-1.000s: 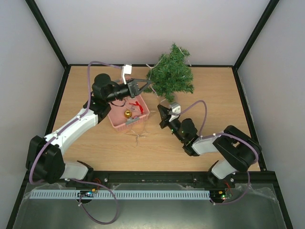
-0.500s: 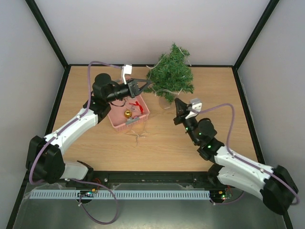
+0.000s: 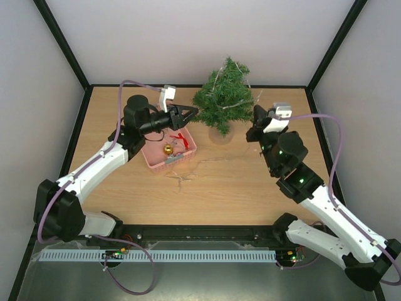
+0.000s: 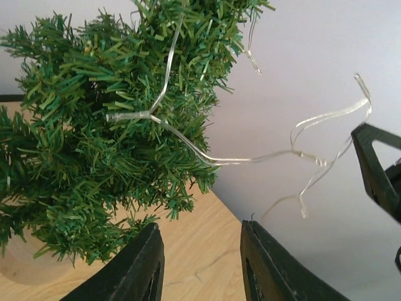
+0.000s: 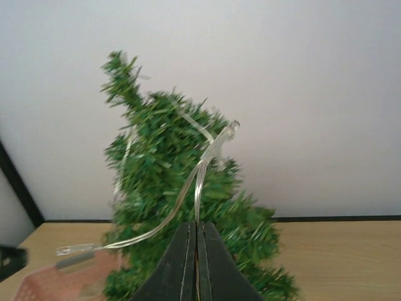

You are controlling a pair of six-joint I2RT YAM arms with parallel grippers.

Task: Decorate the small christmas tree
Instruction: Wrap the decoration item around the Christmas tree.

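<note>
- Nearest you, a pale star-like ornament [image 3: 180,179] lies loose on the surface [image 3: 232,188], not yet hung.
- Just beyond it, the pink basket [image 3: 156,162] holds a gold ball [image 3: 167,149] and a red ribbon [image 3: 180,137], so you can take most of the ornaments as yet to go on.
- Your right end effector [image 3: 254,128] is pressed together, pinching the pale string [image 5: 199,175], which runs from its tips up into the branches.
- Your left end effector [image 4: 200,263] is spread with nothing between its fingers. It sits just beside the tree's left flank, and loose loops of string hang in the air ahead of it.
- Farthest back, the small christmas tree [image 3: 224,100] stands upright on its round base, near the rear edge of the surface and about mid-width.
- The string threads through some of its branches, but its ends dangle free, so treat the stringing as only partly done.
</note>
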